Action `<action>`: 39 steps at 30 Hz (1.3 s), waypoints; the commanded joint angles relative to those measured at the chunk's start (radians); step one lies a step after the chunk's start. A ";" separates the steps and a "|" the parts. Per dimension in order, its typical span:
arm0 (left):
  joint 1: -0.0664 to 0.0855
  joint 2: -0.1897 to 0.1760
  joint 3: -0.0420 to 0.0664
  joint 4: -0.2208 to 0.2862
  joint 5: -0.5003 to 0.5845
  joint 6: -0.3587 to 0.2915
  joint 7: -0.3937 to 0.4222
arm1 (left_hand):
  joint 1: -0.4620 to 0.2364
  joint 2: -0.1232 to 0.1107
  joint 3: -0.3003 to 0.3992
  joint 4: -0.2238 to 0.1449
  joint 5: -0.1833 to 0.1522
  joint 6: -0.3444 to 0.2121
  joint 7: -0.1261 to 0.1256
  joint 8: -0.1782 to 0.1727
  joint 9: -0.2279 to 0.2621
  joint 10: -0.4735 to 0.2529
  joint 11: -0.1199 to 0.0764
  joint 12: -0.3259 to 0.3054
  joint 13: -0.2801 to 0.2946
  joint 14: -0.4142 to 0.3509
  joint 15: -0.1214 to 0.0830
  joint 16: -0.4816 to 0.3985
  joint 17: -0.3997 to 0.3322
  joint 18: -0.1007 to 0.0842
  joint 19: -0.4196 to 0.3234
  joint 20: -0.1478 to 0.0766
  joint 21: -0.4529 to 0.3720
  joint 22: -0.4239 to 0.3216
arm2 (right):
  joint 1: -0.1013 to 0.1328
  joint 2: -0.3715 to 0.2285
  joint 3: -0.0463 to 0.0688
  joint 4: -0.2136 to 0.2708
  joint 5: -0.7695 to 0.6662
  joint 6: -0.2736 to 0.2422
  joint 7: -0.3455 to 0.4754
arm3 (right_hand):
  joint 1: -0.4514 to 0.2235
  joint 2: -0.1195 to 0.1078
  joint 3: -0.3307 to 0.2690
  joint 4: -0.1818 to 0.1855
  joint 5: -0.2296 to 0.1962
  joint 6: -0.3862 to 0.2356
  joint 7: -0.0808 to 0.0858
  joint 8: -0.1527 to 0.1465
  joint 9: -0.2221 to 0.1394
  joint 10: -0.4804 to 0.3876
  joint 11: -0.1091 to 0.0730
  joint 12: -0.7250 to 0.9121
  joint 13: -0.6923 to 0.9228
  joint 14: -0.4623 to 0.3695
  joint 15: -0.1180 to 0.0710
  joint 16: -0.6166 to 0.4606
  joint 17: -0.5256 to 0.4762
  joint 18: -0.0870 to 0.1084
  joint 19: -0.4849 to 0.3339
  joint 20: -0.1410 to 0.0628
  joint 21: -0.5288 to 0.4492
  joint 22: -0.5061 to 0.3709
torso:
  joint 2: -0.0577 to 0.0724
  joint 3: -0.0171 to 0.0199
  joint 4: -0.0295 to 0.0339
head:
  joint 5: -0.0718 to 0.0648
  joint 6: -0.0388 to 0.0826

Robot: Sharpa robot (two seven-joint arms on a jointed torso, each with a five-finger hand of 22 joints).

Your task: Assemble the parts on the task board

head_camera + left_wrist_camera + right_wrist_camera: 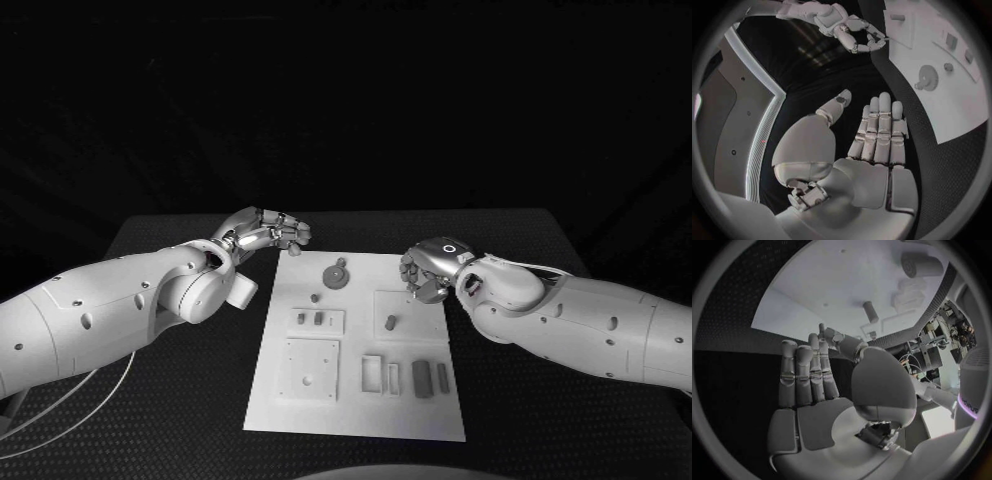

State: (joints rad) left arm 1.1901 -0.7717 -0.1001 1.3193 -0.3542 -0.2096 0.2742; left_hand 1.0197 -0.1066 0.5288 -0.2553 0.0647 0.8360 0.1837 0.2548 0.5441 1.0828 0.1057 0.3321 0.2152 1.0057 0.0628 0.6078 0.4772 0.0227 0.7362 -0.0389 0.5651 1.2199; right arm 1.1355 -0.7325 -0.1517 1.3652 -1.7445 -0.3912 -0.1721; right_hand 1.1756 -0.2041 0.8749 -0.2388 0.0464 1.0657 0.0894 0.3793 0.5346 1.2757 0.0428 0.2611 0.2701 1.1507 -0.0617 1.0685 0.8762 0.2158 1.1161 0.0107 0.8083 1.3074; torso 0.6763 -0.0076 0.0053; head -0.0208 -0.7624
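Nearest you, at the near end of the white board (274, 420), lay the flat square plate (310, 369) and, to its right, two open rectangular frames and two solid dark bars (421, 377) lying side by side. Farther up sat a shallow tray with two short pegs (309, 319) and a square pad with one peg (391, 322); at the far end was the round toothed wheel (336, 275), with a tiny stud (294, 271) just left of it.

You could judge these pieces as light, hard plastic, stiff and a bit slick, so they would skate on the smooth board if nudged. The bars wanted a pinch across their narrow sides, the pegs a fingertip pinch from above, and the wheel a hold by its rim or raised hub.

Your left hand (268, 232) hovered off the board's far left corner; its wrist view showed the fingers (879, 132) straight, together and empty, thumb apart. Your right hand (428, 270) hung over the board's right edge, well to the right of the wheel and touching nothing; its fingers (807, 375) were likewise extended and held nothing, so both hands were open
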 commanded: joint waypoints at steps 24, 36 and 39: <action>0.002 0.023 0.001 -0.047 0.017 -0.005 0.023 | -0.001 0.008 0.001 0.010 -0.002 -0.004 0.001 -0.001 0.000 0.003 0.005 -0.007 0.004 0.006 0.000 -0.013 0.009 0.014 0.008 0.002 -0.007 0.003 | -0.010 0.118 0.004 0.105 0.072 -0.062 0.098 | -0.004 -0.005 0.004 0.006 0.003 0.004 0.000 0.004 0.002 0.005 -0.002 -0.002 -0.001 0.004 -0.005 -0.001 0.000 0.046 0.006 -0.004 0.007 0.022 | -0.001 -0.0031 0.0007 | 0.092 -0.010; 0.004 0.051 0.002 -0.069 0.018 -0.003 0.025 | 0.000 0.009 0.001 0.011 -0.002 -0.003 0.000 0.001 0.000 0.005 0.004 -0.008 0.005 0.006 0.000 -0.015 0.011 0.013 0.008 0.003 -0.009 0.004 | -0.046 0.207 -0.047 0.083 0.016 -0.015 0.093 | -0.005 -0.002 0.002 0.004 0.004 0.002 0.001 0.002 0.003 0.004 -0.001 -0.005 0.000 0.004 -0.004 -0.004 -0.001 0.046 0.006 -0.005 0.008 0.022 | 0.001 -0.0024 0.0023 | 0.138 -0.021; 0.004 0.054 0.002 -0.070 0.018 -0.001 0.024 | 0.000 0.009 0.001 0.011 -0.002 -0.003 0.000 0.001 0.000 0.005 0.004 -0.008 0.005 0.006 0.000 -0.016 0.012 0.013 0.008 0.003 -0.009 0.004 | -0.056 0.218 -0.053 0.076 0.005 -0.005 0.093 | -0.005 -0.001 0.001 0.004 0.004 0.002 0.002 0.001 0.003 0.004 -0.001 -0.005 0.000 0.004 -0.004 -0.005 -0.001 0.046 0.006 -0.005 0.009 0.022 | 0.001 -0.0031 0.0023 | 0.144 -0.024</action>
State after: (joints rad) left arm 1.1922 -0.7211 -0.0994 1.2485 -0.3431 -0.2128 0.2829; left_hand 1.0197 -0.1066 0.5290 -0.2499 0.0647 0.8361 0.1837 0.2549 0.5443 1.0828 0.1057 0.3283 0.2193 1.0057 0.0628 0.5962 0.4879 0.0227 0.7362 -0.0389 0.5612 1.2225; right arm 1.0835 -0.5195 -0.2047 1.4442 -1.6986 -0.4324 -0.0875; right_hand 1.1661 -0.2135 0.8775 -0.2359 0.0453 1.0656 0.0895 0.3792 0.5359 1.2754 0.0428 0.2573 0.2701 1.1537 -0.0580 1.0670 0.8764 0.2159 1.1182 0.0088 0.8131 1.3075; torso 0.6762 -0.0104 0.0072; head 0.1161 -0.7833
